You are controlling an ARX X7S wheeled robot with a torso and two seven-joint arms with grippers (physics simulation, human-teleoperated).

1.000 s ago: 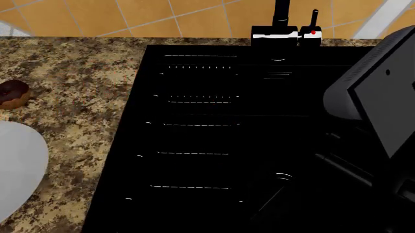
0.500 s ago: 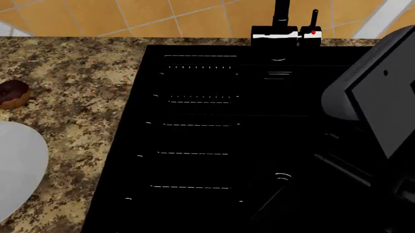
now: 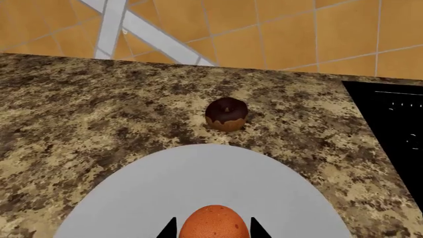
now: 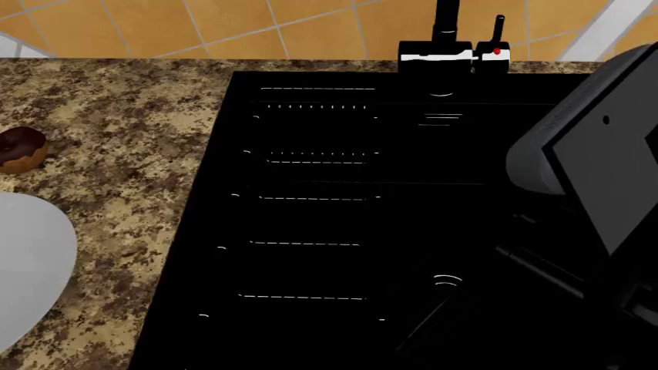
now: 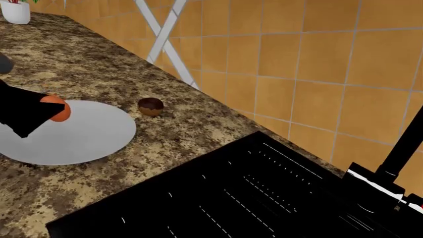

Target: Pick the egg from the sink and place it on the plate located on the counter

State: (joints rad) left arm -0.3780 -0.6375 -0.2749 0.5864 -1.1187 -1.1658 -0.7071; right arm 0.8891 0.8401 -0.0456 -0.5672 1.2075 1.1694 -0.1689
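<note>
The orange-brown egg sits between the two black fingertips of my left gripper, just over the grey-white plate on the granite counter. The right wrist view shows the same: the black left gripper holds the egg over the plate. In the head view only the plate's edge shows at the far left, and the left gripper is out of frame. The black sink holds no egg. My right arm hangs over the sink's right side; its jaws are lost in the black.
A chocolate-glazed doughnut stands on the counter just beyond the plate, also in the head view. The black faucet stands at the sink's back edge. An orange tiled wall backs the counter.
In the head view my right arm's grey link has shifted slightly to the left. Nothing else has visibly changed.
</note>
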